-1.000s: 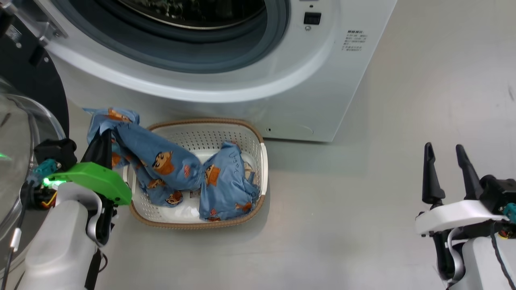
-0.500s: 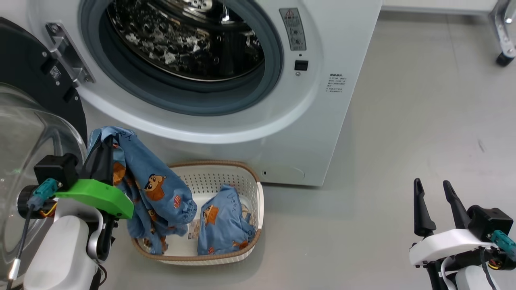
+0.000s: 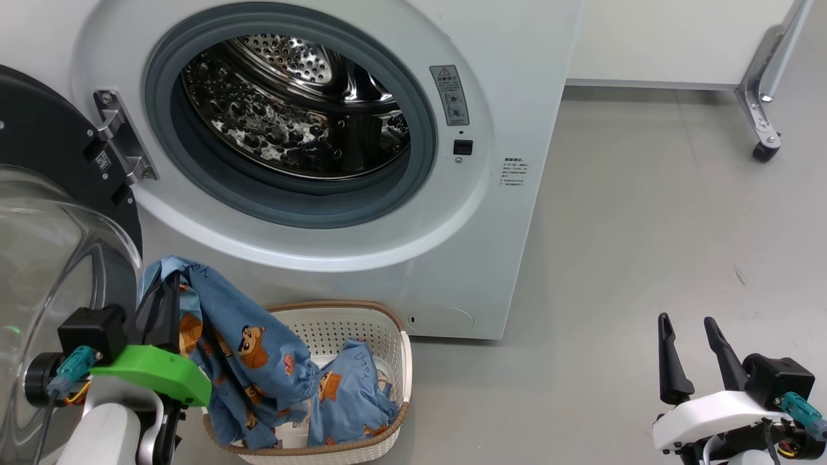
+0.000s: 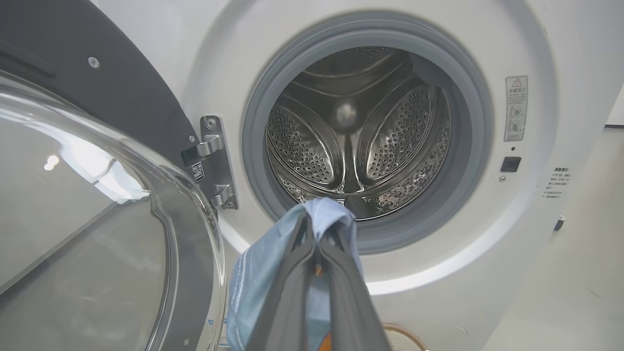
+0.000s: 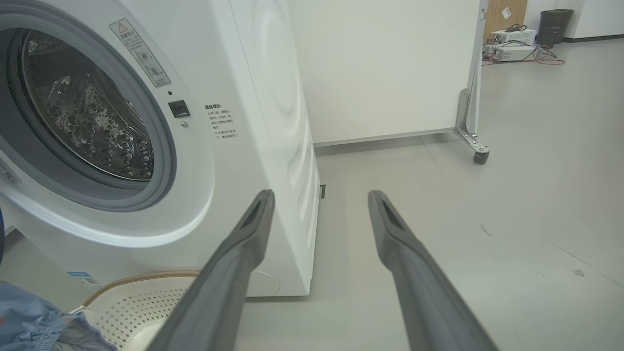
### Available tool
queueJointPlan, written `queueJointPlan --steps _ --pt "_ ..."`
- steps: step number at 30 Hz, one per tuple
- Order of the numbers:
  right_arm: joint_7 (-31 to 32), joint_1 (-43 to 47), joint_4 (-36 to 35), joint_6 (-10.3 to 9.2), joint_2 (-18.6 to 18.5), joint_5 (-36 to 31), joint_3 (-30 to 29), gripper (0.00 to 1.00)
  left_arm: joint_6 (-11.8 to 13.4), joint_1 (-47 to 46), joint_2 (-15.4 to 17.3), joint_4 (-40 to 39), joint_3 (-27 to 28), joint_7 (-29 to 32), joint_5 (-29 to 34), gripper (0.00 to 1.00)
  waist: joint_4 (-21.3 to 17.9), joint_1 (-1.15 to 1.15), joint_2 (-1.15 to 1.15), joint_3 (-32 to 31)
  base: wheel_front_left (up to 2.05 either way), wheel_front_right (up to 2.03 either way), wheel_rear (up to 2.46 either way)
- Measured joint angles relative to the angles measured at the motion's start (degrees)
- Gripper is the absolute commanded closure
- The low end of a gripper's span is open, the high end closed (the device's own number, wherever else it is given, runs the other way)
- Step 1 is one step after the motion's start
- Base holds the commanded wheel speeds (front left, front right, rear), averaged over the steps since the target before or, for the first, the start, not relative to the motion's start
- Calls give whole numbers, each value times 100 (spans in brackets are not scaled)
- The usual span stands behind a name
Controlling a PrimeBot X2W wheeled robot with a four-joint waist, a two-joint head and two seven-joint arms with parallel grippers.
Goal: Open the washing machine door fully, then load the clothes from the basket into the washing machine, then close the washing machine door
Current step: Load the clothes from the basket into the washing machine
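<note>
plain grey floor (image 3: pixel 614 258) here, and at the lower left the left gripper (image 4: pixel 317 229) is pinched tight on one of the blue clothes (image 3: pixel 258 349), which hangs over the left end of the basket (image 3: pixel 336 316) with its tail drooping inside beside a second bunched piece. lower right, the right gripper (image 3: pixel 686 320) has its fingers spread over bare floor. behind, upper left, the washing machine (image 3: pixel 491 245) stands with its door (image 3: pixel 45 148) swung wide at the left edge.

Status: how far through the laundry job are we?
Done: the washing machine door stands open. In hand: the left gripper is shut on one blue garment, hanging half out of the basket. Left: the steel drum looks empty, a second garment lies in the basket, the door needs closing.
</note>
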Motion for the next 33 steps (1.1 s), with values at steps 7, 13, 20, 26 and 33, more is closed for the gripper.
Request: queueJointPlan --steps 7,13,20,26,33 --pt "0 3 -60 3 2 0 27 0 26 299 4 -221 90 0 41 100 -110 0 0 -42 0 0 0" --pt "0 25 -79 4 32 1 77 0 32 504 12 -346 154 0 41 100 -261 0 0 -9 0 0 0" --pt "0 87 -135 4 37 1 40 0 32 583 -2 -488 145 0 83 100 -397 0 0 97 0 0 0" --pt "0 87 -213 3 43 1 0 0 32 584 -9 -514 152 0 83 100 -444 0 0 240 0 0 0" --pt "0 85 -285 1 53 1 -27 0 32 584 -48 -533 151 0 85 100 -440 0 0 458 0 0 0"
